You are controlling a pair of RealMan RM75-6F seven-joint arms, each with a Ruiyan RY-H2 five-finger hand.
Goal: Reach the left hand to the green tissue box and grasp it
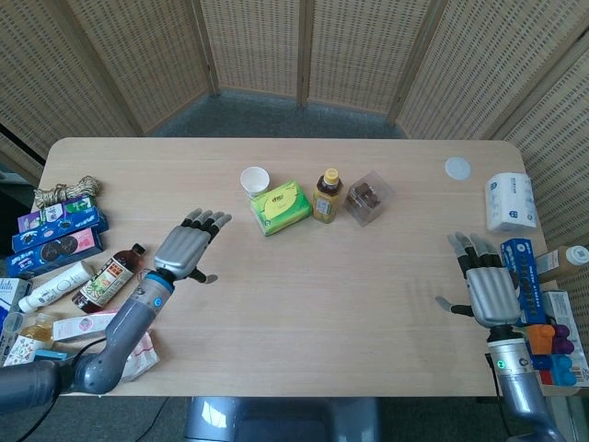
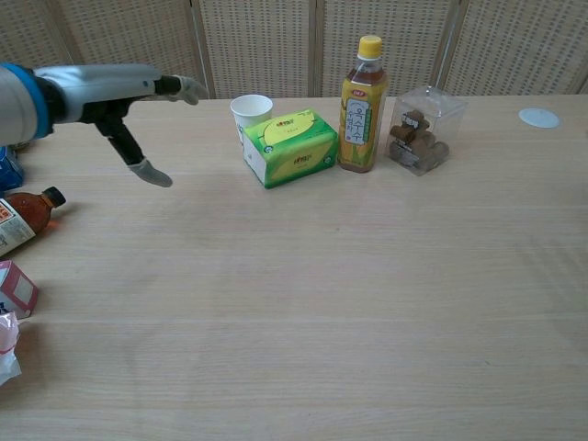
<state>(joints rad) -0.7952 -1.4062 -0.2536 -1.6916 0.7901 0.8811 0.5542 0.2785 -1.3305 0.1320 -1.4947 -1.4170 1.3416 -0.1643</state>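
Observation:
The green tissue box [image 1: 281, 206] [image 2: 290, 146] lies near the table's middle, between a white paper cup [image 1: 255, 180] [image 2: 251, 111] and a yellow drink bottle [image 1: 327, 194] [image 2: 361, 107]. My left hand [image 1: 187, 246] [image 2: 119, 88] hovers over the table to the left of the box, palm down and fingers spread, holding nothing; a gap separates it from the box. My right hand [image 1: 485, 285] stays at the table's right edge, open and empty, and does not show in the chest view.
A clear box of brown pieces [image 1: 368, 197] [image 2: 420, 130] stands right of the bottle. Packets, boxes and a dark sauce bottle [image 1: 110, 276] [image 2: 26, 217] crowd the left edge. A tissue roll [image 1: 509, 202], a white lid [image 1: 457, 168] and coloured boxes [image 1: 525, 276] lie at the right.

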